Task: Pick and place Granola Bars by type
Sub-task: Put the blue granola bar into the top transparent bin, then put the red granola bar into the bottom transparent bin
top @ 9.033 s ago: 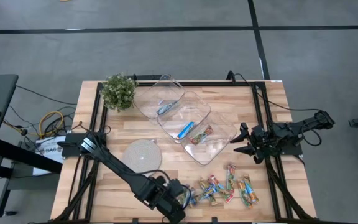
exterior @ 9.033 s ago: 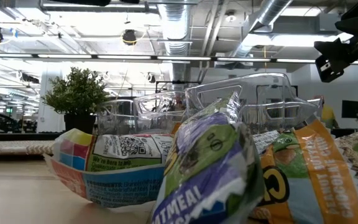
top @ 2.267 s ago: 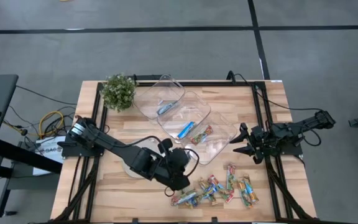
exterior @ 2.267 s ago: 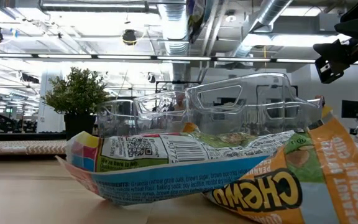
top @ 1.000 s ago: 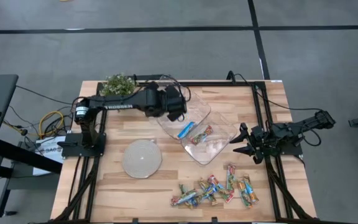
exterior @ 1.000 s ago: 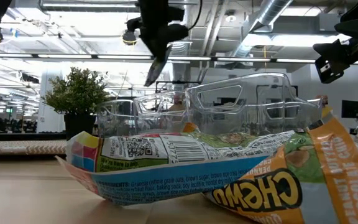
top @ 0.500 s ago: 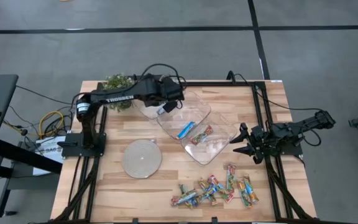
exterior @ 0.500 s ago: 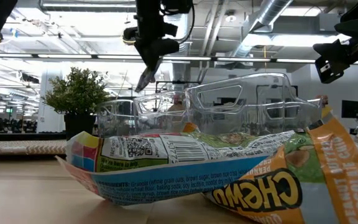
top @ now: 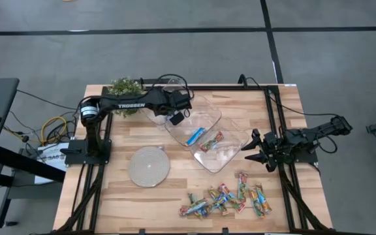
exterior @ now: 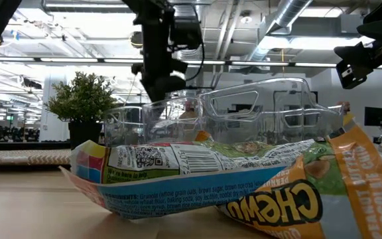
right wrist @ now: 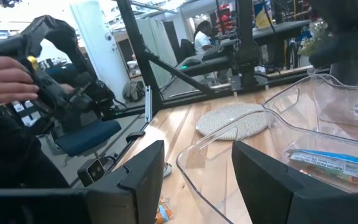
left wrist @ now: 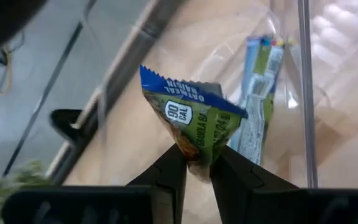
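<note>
Your wooden counter (top: 123, 196) carries three clear trays in a diagonal row; the far tray (top: 158, 111) sits beside the potted plant (top: 124, 95). Your left arm reaches across from that side, and its left pincer (left wrist: 197, 167) hangs over the far tray, clamped on a blue-and-green granola bar (left wrist: 194, 124), with another blue bar (left wrist: 257, 99) lying in the tray below. Your right pincer (top: 253, 151) waits at the counter's right edge, fingers partly open, holding nothing. The loose granola bars (top: 227, 199) lie in a cluster near the counter's front edge, well apart from the round grey disc (top: 149, 166).
</note>
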Available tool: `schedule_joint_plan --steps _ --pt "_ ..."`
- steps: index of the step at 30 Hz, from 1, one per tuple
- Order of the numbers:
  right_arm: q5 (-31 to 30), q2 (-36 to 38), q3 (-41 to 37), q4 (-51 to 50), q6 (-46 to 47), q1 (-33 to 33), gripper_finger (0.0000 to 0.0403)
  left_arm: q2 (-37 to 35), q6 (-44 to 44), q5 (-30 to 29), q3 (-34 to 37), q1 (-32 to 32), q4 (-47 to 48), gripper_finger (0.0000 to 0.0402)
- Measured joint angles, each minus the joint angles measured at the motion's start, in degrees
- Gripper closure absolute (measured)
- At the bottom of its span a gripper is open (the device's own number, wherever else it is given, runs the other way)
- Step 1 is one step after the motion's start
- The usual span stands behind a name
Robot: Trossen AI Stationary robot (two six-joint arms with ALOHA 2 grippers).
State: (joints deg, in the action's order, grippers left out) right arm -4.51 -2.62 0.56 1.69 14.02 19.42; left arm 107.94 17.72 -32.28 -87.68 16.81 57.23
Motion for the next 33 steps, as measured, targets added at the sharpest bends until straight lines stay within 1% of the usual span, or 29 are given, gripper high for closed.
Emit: schedule_joint_plan --steps 5,14,18,26,29,33 --pt "0.0 0.0 0.0 0.0 0.0 0.0 0.0219 0.0 -1.7 0.4 3.6 0.6 -4.3 0.034" --pt "0.0 0.0 0.0 0.0 0.0 0.0 0.0219 0.0 -2.1 0.9 4.0 1.2 -4.9 0.0338" --pt "0.0 0.0 0.0 0.0 0.0 0.0 0.0219 0.0 -2.1 1.7 4.0 1.2 -4.9 0.0323" --pt "0.0 0.0 0.0 0.0 0.0 0.0 0.0219 0.0 -2.1 2.0 4.0 1.2 -4.9 0.0276" --pt "0.0 0.0 0.0 0.0 0.0 0.0 0.0219 0.0 -2.0 2.0 4.0 1.2 -5.0 0.0267" --pt "0.0 0.0 0.0 0.0 0.0 0.0 0.0219 -0.1 -1.9 2.0 4.0 1.0 -5.9 0.0264"
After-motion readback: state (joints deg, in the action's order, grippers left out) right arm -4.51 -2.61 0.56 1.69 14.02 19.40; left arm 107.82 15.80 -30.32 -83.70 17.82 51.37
